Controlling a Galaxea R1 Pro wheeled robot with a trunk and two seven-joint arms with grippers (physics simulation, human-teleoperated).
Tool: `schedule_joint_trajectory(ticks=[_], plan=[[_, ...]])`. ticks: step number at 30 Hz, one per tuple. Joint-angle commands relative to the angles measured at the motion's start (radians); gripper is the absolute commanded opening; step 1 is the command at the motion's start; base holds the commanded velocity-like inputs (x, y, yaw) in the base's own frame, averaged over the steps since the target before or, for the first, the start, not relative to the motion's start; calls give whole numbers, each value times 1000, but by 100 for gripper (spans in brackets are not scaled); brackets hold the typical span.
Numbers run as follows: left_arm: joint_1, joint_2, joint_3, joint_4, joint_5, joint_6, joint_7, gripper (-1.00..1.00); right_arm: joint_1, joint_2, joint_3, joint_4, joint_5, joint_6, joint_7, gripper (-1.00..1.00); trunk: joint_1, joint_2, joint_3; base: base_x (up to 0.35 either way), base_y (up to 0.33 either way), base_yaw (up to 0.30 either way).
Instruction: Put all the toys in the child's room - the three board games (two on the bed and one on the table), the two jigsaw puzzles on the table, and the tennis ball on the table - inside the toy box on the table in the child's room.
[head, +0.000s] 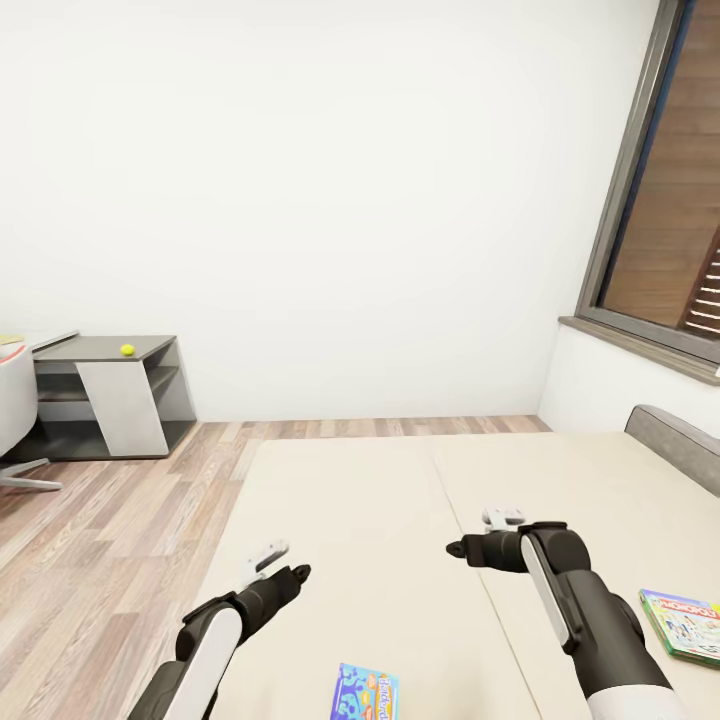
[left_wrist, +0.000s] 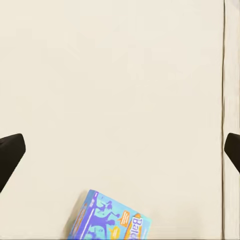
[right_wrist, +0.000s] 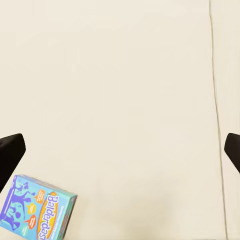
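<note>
Hovering over the plain beige mattress of the bed (head: 400, 520), both arms had nothing in them: left gripper (head: 285, 565) and right gripper (head: 475, 535) spread wide, dark fingertips (left_wrist: 11, 155) far apart. Flat glossy blue board game (head: 365, 693) lay at the bed's near edge, the white-green Monopoly box (head: 685, 625) toward its right side. A small yellow-green tennis ball (head: 127, 349) sat on the dark grey desk (head: 100, 350).

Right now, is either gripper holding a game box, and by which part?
Nothing is held. Both grippers are open over the bed; the blue game box and Monopoly box lie untouched.
</note>
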Motion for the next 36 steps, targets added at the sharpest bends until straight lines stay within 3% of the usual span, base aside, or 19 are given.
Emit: schedule_joint_trajectory(ticks=[1, 7, 9, 10, 16, 17, 18, 21, 22, 24, 25, 27, 28, 30, 36], plan=[[-1, 0, -1, -1, 11, 1, 10, 100, -1, 0, -1, 0, -1, 4, 1, 100, 0, -1, -1, 0, -5, 0], [-5, 8, 21, -1, 59, 18, 12, 100, -32, 4, -5, 63, -1, 4, 2, 100, 0, -1, -1, 0, -3, 0], [-7, 10, 44, 0, 80, 24, 12, 100, -45, 6, -6, 91, -1, 4, 2, 100, 0, -1, -1, 0, -1, 0], [-8, 14, 91, 4, 105, 31, 13, 100, -60, 9, -7, 122, -2, 4, 1, 100, 0, -1, -1, 0, 0, 0], [-8, 17, 127, 5, 112, 34, 16, 100, -87, 11, -8, 172, -2, 4, 0, 100, 0, -1, -1, 0, 0, 0], [-8, 21, 145, 6, 116, 40, 16, 100, -142, 11, -8, 278, -2, 4, 1, 100, 0, -1, -1, 0, 0, 0], [-8, 21, 145, 6, 116, 40, 16, 100, -142, 11, -8, 278, -2, 4, 1, 100, 0, -1, -1, 0, 0, 0], [-8, 30, 164, 7, 121, 49, 12, 100, -219, 11, -9, 447, -2, 4, -1, 100, 0, -1, -1, 0, 0, 0], [-8, 30, 164, 7, 121, 49, 12, 100, -219, 11, -9, 447, -2, 4, -1, 100, 0, -1, -1, 0, 0, 0], [-8, 34, 177, 7, 123, 51, 10, 100, -273, 12, -9, 585, -2, -2, -2, 100, 0, -1, -1, 0, 0, 0], [-8, 34, 177, 7, 123, 51, 10, 100, -273, 12, -9, 585, -2, -2, -2, 100, 0, -1, -1, 0, 0, 0], [-8, 36, 190, 8, 124, 52, 10, 100, -322, 13, -11, 725, -4, -46, -4, 100, 0, -1, -1, 0, 0, 0], [-8, 36, 190, 8, 124, 52, 10, 100, -322, 13, -11, 725, -4, -46, -4, 100, 0, -1, -1, 0, 0, 0], [-8, 35, 205, 7, 126, 52, 11, 100, -358, 21, -13, 844, -4, -85, -6, 100, 0, -1, -1, 0, 0, 0], [-8, 34, 228, 2, 135, 55, 13, 100, -388, 48, -15, 953, -6, -119, -7, 100, 0, -1, -1, 0, 0, 0]])
